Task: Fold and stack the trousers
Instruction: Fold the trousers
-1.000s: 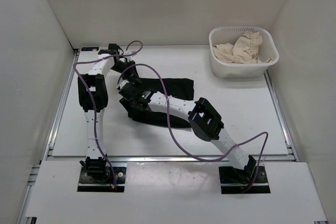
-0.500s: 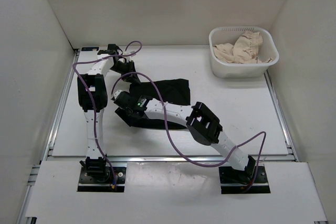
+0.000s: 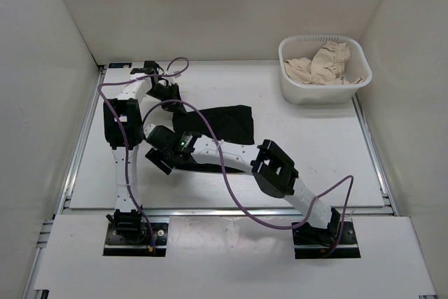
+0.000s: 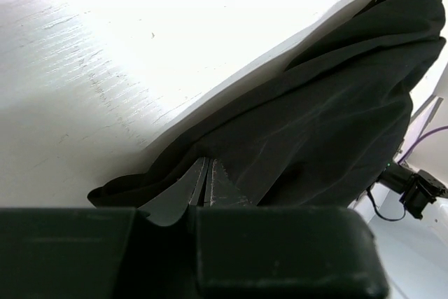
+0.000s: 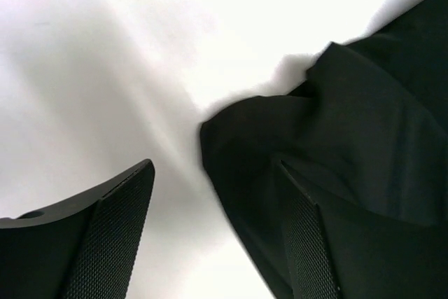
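Observation:
The black trousers [image 3: 227,122] lie bunched across the middle of the white table, partly hidden under my right arm. My left gripper [image 3: 170,94] is at their far left end. In the left wrist view its fingertips [image 4: 205,164] are pressed together on a fold of the trousers [image 4: 329,117]. My right gripper [image 3: 155,157] is low at the near left end of the cloth. In the right wrist view it [image 5: 215,169] is open, with a corner of the trousers [image 5: 350,124] lying between the fingers [image 5: 119,229] and against the right one.
A white basket [image 3: 322,94] holding beige cloth [image 3: 323,64] stands at the back right. White walls close in the table on three sides. Purple cables loop over both arms. Bare table [image 3: 315,159] shows to the right.
My right gripper has moved left and nearer along the trousers' near edge. The black cloth's right part has shifted slightly left. The left gripper has hardly moved.

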{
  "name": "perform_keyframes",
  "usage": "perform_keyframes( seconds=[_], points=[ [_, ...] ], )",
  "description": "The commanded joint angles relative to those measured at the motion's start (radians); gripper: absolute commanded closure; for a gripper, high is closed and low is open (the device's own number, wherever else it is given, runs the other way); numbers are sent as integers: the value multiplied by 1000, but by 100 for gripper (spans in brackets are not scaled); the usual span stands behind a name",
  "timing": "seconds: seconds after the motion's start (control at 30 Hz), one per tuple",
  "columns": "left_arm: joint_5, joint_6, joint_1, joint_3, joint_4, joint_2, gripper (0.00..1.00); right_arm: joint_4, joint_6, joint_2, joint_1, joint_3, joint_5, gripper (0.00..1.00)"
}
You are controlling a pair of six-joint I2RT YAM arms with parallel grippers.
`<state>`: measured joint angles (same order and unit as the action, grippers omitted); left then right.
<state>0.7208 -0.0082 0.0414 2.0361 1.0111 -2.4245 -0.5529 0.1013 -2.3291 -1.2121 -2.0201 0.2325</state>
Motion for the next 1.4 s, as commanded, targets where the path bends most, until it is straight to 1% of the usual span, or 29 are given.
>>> perform_keyframes(
  seconds=[0.0,0.07,0.23,0.3,0.33,0.43,0.47,0.53,0.6,0.63,0.67,0.73,0.77,0.8,0.83,0.93,1.17,1.37],
  points=[
    [-4,8,-3,-4,-11,79,86,5,14,24,-9,-28,-3,26],
    [-14,8,-3,-13,-11,79,86,-4,24,8,-9,-38,8,26],
    [-44,8,-3,-24,-11,88,86,-4,44,-39,-9,-38,47,33],
    [-44,8,-3,-24,-11,88,86,7,54,-39,-9,-29,56,37],
    [-44,8,-3,-24,-11,88,86,7,54,-48,-9,-29,45,42],
    [-66,8,-3,-24,-11,88,86,7,54,-58,-9,-19,35,49],
    [-79,8,-3,-24,-11,88,86,7,54,-58,-9,-19,34,49],
    [-80,8,-3,-24,-11,97,86,7,54,-67,-9,-6,34,52],
    [-99,8,-3,-34,-11,97,86,7,54,-67,-9,-6,34,60],
    [-110,8,-3,-34,-11,97,86,7,54,-67,-9,-6,34,65],
    [-124,8,-3,-22,-11,88,86,7,63,-67,-9,-6,34,78],
    [-164,8,6,-8,-11,88,86,-2,63,-67,-9,-15,34,88],
    [-176,8,6,9,-11,79,86,-15,63,-55,-9,-15,34,95],
    [-202,8,6,30,-11,68,86,-15,63,-38,-9,-15,34,98],
    [-216,8,6,39,-11,68,86,-15,63,-29,-9,-15,34,100],
    [-254,8,6,61,-11,48,86,-24,52,8,-18,9,4,100],
    [-287,8,6,93,-20,30,86,-24,25,112,-27,78,-53,100],
    [-297,8,6,102,-20,30,86,-33,15,131,-27,96,-104,100]
  ],
)
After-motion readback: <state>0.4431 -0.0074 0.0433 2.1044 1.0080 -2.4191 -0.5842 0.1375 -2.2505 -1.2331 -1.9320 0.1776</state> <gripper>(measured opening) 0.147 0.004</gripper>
